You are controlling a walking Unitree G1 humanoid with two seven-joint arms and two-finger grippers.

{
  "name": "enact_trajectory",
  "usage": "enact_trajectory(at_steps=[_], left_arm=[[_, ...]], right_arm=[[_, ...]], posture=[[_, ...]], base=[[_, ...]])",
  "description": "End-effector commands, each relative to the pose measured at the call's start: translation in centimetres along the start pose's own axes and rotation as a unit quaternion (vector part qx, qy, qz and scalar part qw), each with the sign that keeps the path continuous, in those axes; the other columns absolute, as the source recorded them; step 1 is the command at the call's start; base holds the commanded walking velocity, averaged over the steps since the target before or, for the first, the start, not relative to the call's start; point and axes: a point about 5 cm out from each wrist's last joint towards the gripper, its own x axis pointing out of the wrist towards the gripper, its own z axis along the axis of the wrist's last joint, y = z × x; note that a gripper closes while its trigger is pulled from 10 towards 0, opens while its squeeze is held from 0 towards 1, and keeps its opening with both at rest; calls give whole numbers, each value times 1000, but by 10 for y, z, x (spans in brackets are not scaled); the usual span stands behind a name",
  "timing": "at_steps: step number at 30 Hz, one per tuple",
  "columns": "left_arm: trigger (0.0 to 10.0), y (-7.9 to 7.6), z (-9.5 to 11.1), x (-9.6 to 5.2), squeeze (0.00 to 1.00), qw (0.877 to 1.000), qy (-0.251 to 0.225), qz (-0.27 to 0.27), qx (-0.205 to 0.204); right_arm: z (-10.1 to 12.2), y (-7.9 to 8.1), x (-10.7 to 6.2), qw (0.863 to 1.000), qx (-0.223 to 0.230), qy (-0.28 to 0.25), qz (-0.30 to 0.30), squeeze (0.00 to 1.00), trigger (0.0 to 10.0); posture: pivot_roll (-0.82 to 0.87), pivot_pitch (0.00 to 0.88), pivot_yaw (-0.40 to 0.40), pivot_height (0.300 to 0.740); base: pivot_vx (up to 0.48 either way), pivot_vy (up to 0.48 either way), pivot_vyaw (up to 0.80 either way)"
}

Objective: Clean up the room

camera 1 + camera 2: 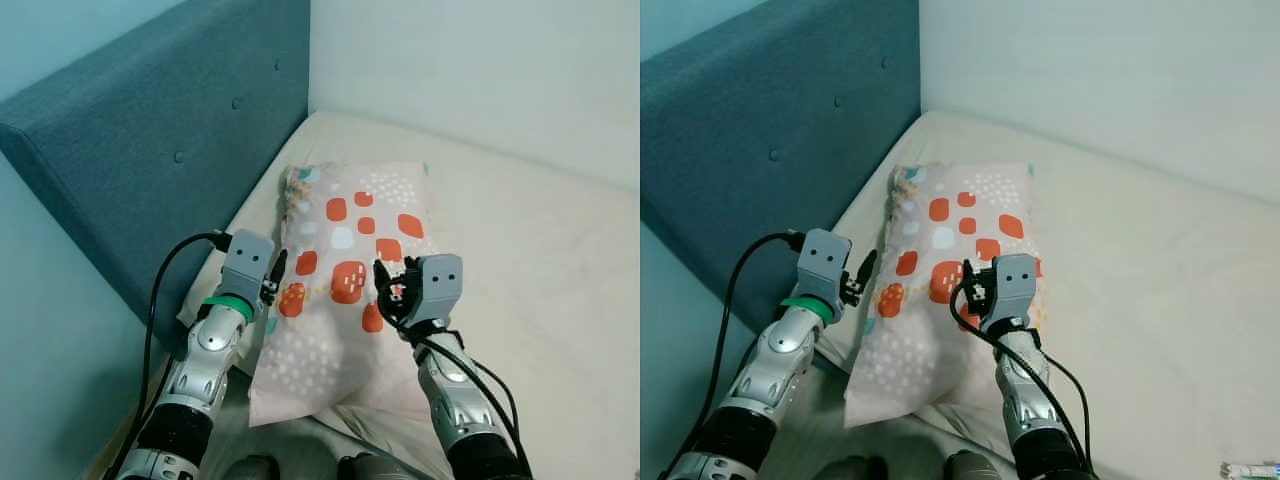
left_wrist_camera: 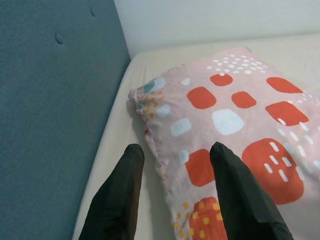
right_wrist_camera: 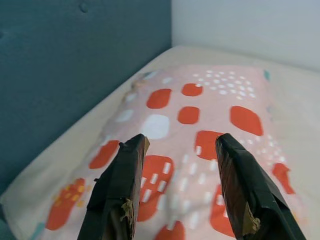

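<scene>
A pink pillow (image 1: 345,260) with red, white and orange patches lies lengthwise on the cream mattress (image 1: 540,260), close to the teal headboard (image 1: 170,140). My left gripper (image 1: 277,272) hovers at the pillow's left edge, open, nothing between its fingers (image 2: 122,195). My right gripper (image 1: 388,285) hangs over the pillow's near right part, open and empty; its fingers (image 3: 125,185) point along the pillow (image 3: 200,125). The pillow's near end hangs over the bed's edge.
A pale wall (image 1: 480,70) runs behind the bed and meets the headboard at the far corner. The mattress stretches bare to the right. A small white and green object (image 1: 1250,470) lies at the bottom right edge.
</scene>
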Motion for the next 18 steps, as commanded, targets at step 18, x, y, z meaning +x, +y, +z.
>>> enact_trajectory(at_steps=[18], left_arm=[[10000,-6,-13,-6,0,999,31,-20,-2]], right_arm=[[-7,-4,-4,1000,-18,15,-17,0,10000]], posture=[[-56,18,43,665]], base=[[0,0,0]])
